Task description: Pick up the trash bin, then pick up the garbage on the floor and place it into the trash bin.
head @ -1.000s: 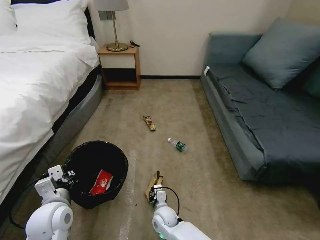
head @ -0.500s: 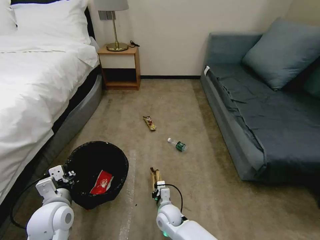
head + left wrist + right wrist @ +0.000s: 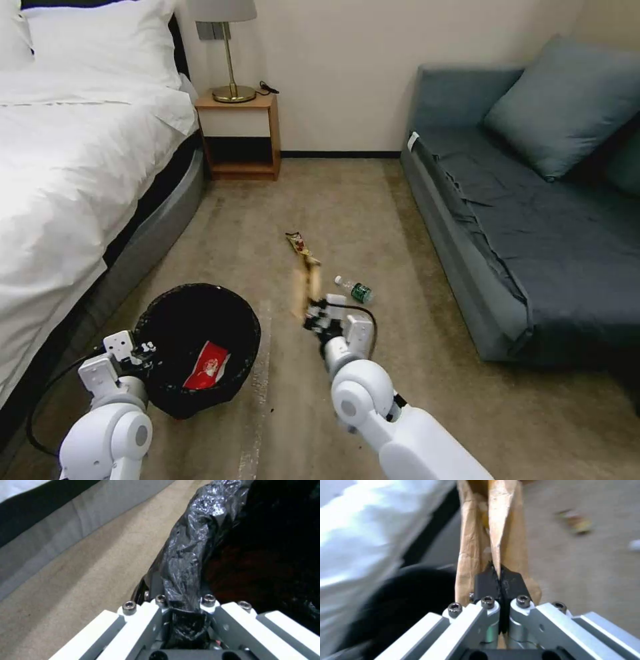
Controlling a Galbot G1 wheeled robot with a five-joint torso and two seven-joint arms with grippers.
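The round black trash bin (image 3: pixel 175 313) sits low at the left with a red-and-white snack packet (image 3: pixel 207 365) inside. My left gripper (image 3: pixel 138 351) is shut on its bag-lined rim (image 3: pixel 186 555), which runs between the fingers. My right gripper (image 3: pixel 315 321) is shut on the crumpled tan wrapper (image 3: pixel 303 288), holding it upright above the floor (image 3: pixel 400 400), to the right of the bin. In the right wrist view the black pads (image 3: pixel 488 581) pinch the wrapper (image 3: pixel 493 530) at its lower end. A small green-labelled bottle (image 3: pixel 355 290) and a brown-yellow snack wrapper (image 3: pixel 298 242) lie on the carpet beyond.
A white bed (image 3: pixel 60 167) runs along the left, close to the bin. A blue-grey sofa (image 3: pixel 533 220) lines the right side. A wooden nightstand (image 3: pixel 241 137) with a lamp stands at the far wall. Open carpet lies between bed and sofa.
My right gripper has risen from the floor with the tan wrapper and swung forward. The bin and my left gripper have barely shifted.
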